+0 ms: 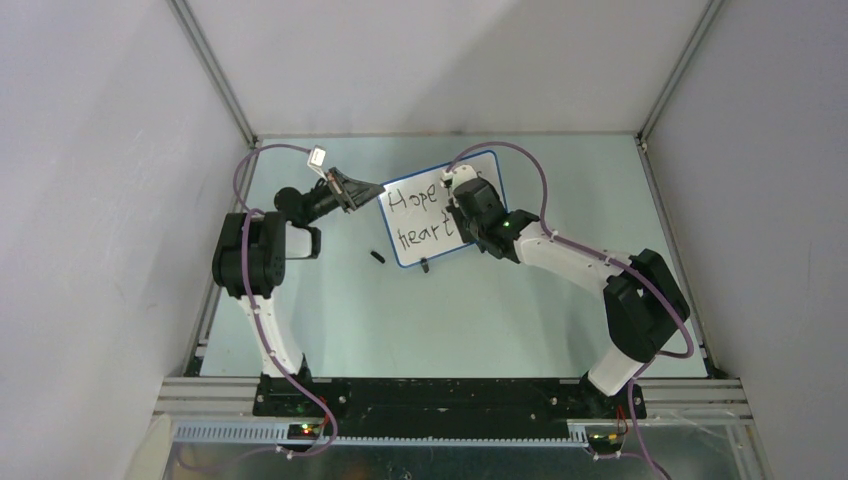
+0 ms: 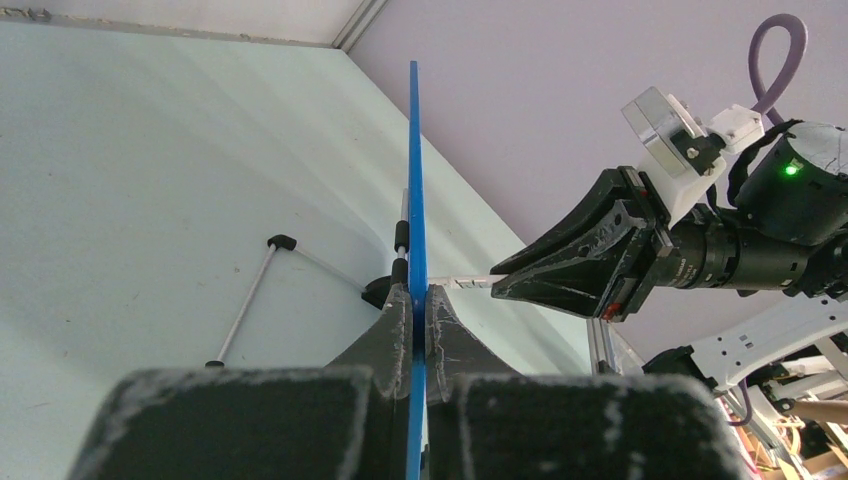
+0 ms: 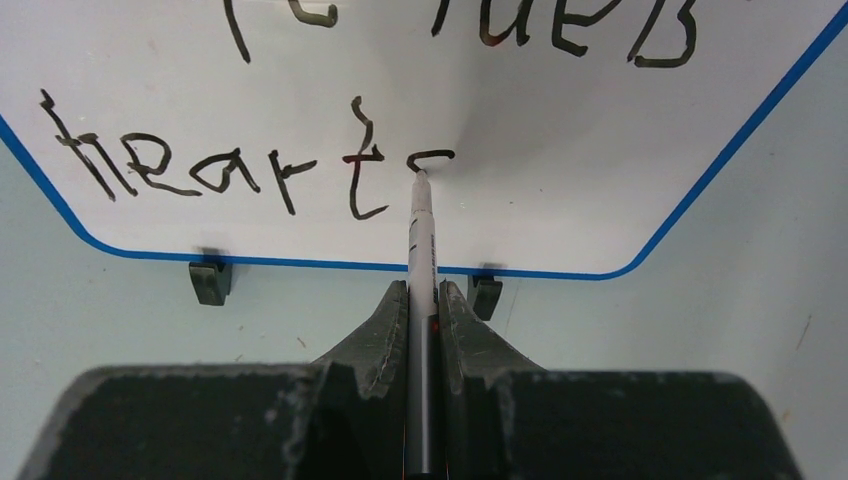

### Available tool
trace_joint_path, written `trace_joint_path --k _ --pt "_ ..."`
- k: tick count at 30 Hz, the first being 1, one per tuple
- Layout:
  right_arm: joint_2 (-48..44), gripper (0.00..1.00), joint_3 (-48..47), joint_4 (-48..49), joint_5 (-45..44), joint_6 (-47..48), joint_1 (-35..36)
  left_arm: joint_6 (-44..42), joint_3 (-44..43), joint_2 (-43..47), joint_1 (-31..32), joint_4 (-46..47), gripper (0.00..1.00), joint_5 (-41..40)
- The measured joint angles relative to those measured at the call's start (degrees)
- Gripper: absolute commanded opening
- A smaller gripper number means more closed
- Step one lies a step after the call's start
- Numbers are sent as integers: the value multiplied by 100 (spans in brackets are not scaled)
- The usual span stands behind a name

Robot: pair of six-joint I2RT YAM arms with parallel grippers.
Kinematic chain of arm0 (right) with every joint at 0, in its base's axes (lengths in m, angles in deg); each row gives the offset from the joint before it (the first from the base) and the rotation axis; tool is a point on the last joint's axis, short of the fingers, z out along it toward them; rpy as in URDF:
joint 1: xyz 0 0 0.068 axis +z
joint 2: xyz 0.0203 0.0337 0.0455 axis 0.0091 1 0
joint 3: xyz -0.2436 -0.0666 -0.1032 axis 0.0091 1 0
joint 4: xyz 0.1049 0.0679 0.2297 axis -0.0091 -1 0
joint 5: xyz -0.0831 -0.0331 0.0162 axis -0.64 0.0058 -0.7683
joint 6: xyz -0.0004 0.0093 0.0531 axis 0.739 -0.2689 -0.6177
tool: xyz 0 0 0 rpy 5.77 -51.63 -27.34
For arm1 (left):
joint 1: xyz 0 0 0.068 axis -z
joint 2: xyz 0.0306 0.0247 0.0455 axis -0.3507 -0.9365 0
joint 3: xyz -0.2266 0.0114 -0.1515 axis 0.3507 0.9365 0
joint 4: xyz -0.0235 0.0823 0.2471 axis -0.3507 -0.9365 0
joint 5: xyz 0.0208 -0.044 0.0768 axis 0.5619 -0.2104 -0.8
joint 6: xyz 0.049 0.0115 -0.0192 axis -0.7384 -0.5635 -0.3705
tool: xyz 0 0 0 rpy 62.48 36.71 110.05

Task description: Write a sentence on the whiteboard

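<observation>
The whiteboard stands upright on the table, blue-framed, with the sentence on it in black marker. My left gripper is shut on the board's left edge; in the left wrist view the blue frame runs edge-on between the jaws of that gripper. My right gripper is shut on a slim marker pen. The pen's tip touches the whiteboard at a partly drawn letter after "heart". In the top view the right gripper covers the board's right part.
A small black cap lies on the table left of the board's lower corner. Two black clip feet sit under the board's bottom edge. A thin wire leg lies behind the board. Enclosure walls stand close on three sides.
</observation>
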Motion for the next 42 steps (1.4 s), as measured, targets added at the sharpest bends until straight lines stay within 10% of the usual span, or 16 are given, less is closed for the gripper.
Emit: trace_joint_path --k 42 --pt "-461 0 595 35 24 -44 114 0 0 0 0 0 0 2"
